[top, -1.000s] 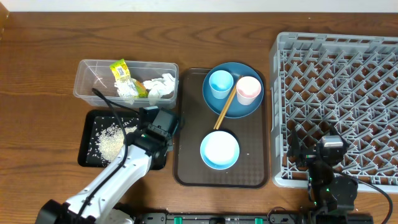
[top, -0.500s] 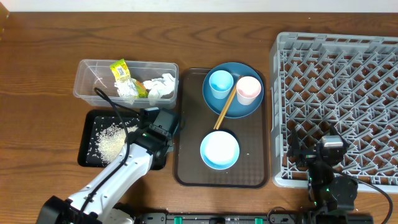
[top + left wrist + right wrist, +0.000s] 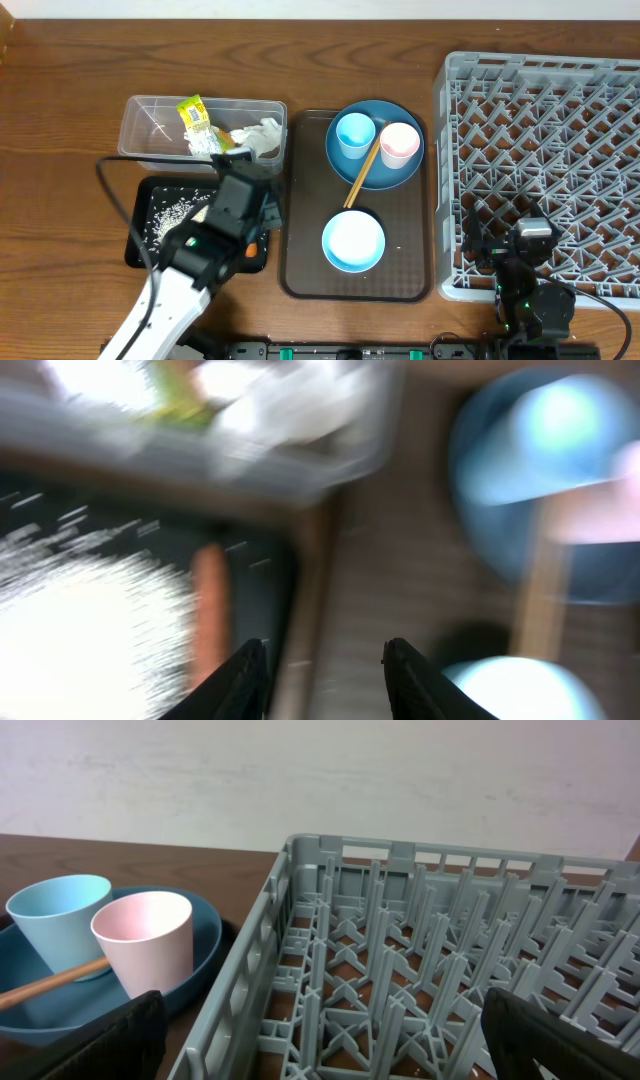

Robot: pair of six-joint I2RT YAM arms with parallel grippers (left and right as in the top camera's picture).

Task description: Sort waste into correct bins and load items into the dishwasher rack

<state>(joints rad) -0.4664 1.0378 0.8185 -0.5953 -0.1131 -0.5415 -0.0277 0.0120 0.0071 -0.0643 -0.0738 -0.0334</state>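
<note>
My left gripper (image 3: 243,163) (image 3: 325,680) is open and empty, over the border between the black tray (image 3: 140,245) and the brown tray; its view is motion-blurred. The black tray holds white rice (image 3: 170,212) (image 3: 90,620) and an orange carrot (image 3: 208,615). The clear tub (image 3: 145,125) (image 3: 250,430) holds the yellow-green wrapper (image 3: 196,118) and white tissue (image 3: 264,135). The dark blue plate (image 3: 385,170) (image 3: 200,955) carries the light blue cup (image 3: 354,133) (image 3: 55,915), pink cup (image 3: 399,143) (image 3: 145,940) and chopsticks (image 3: 362,172). The white-and-blue bowl (image 3: 353,241) sits in front of it. My right gripper (image 3: 530,245) (image 3: 345,1040) is open and empty over the grey rack (image 3: 540,150) (image 3: 420,950).
The plate and bowl rest on a brown serving tray (image 3: 305,230) between the bins and the rack. The rack holds nothing and fills the right side of the wooden table (image 3: 330,60). A black cable (image 3: 105,175) loops from my left arm over the black tray.
My left arm has lifted, its gripper moving up toward the tub. The right arm has not moved.
</note>
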